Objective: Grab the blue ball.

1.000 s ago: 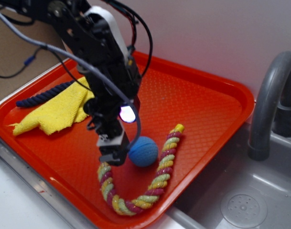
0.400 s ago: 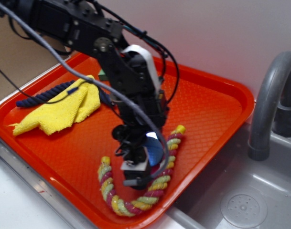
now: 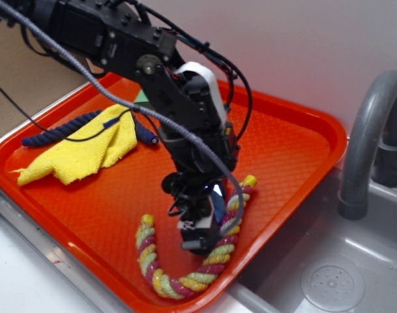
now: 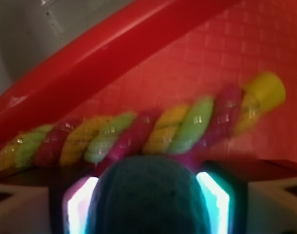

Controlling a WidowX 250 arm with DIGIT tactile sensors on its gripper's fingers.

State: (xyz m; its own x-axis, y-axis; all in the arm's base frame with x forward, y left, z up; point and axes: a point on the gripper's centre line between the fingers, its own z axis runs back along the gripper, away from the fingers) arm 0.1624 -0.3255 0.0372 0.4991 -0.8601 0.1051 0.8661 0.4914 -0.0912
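Grasp step under way. Gripper [image 3: 199, 242] is down near the tray's [image 3: 296, 140] front edge, jaws spread w/ the blue ball [image 4: 148, 197] sitting between the pads [image 4: 214, 195], just inside the curve of the multicolour rope [image 3: 211, 264]. Whether pads touch the ball, can't tell. Next, by my read: squeeze on ball w/o catching rope, then lift.

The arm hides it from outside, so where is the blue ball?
In the wrist view the blue ball sits between the end effector fingers, just short of the multicoloured rope, near the red tray's rim.
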